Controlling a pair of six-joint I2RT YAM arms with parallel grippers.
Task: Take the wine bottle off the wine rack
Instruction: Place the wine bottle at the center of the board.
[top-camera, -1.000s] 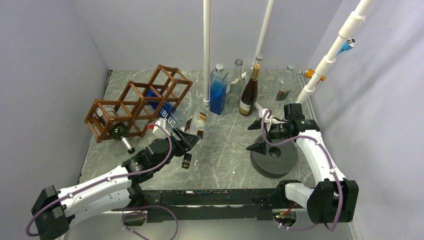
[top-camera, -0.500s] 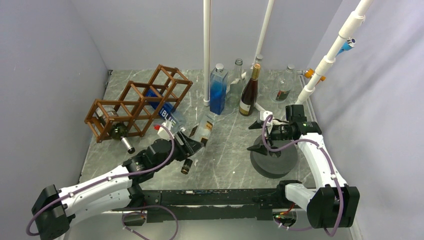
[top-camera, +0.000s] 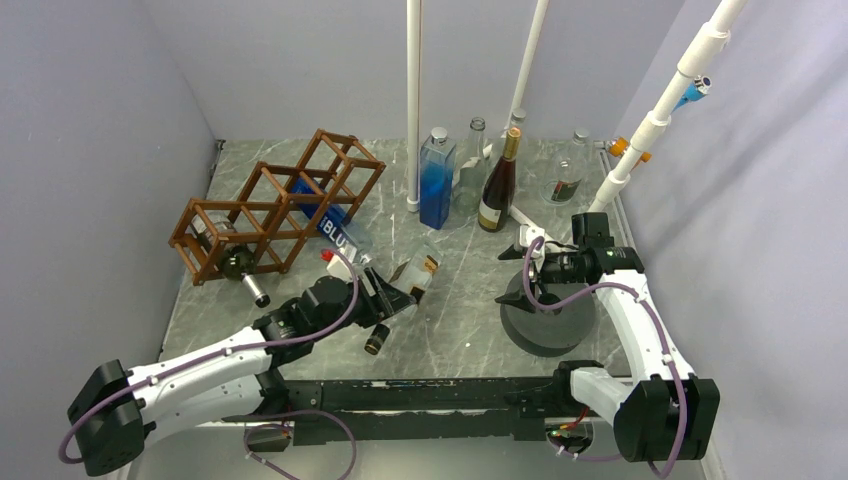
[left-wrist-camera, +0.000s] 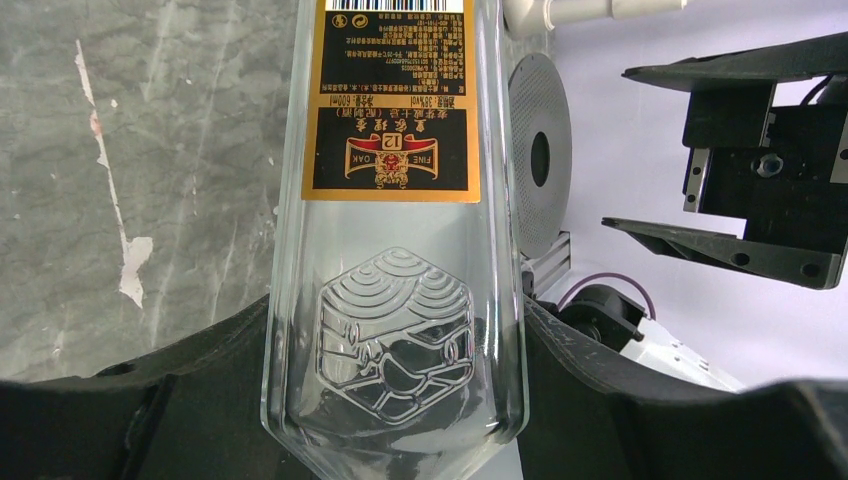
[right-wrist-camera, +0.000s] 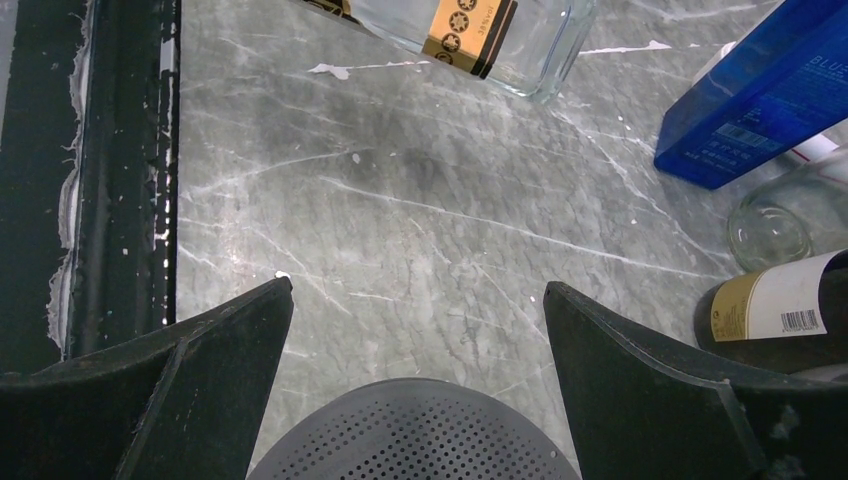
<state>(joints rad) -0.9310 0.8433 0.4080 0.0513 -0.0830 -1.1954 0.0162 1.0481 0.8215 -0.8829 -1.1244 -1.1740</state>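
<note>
The brown wooden wine rack (top-camera: 270, 205) lies at the left rear of the table. A blue bottle (top-camera: 325, 222) and a dark bottle (top-camera: 243, 270) still sit in its cells. My left gripper (top-camera: 385, 300) is shut on a clear glass bottle (top-camera: 412, 275) with a gold and black label, held tilted to the right of the rack and apart from it. In the left wrist view the bottle (left-wrist-camera: 395, 200) fills the space between my fingers (left-wrist-camera: 200, 380). My right gripper (top-camera: 522, 272) is open and empty above a grey perforated disc (top-camera: 547, 315).
A blue square bottle (top-camera: 436, 180), a dark wine bottle (top-camera: 497, 185) and clear glass bottles stand at the back middle. White poles rise behind them. The right wrist view shows the disc (right-wrist-camera: 415, 440), the held bottle's base (right-wrist-camera: 470, 30) and the blue bottle (right-wrist-camera: 760, 100).
My left gripper has carried the clear bottle right and toward the near edge, away from the rack, turning it flatter. My right arm has barely moved.
</note>
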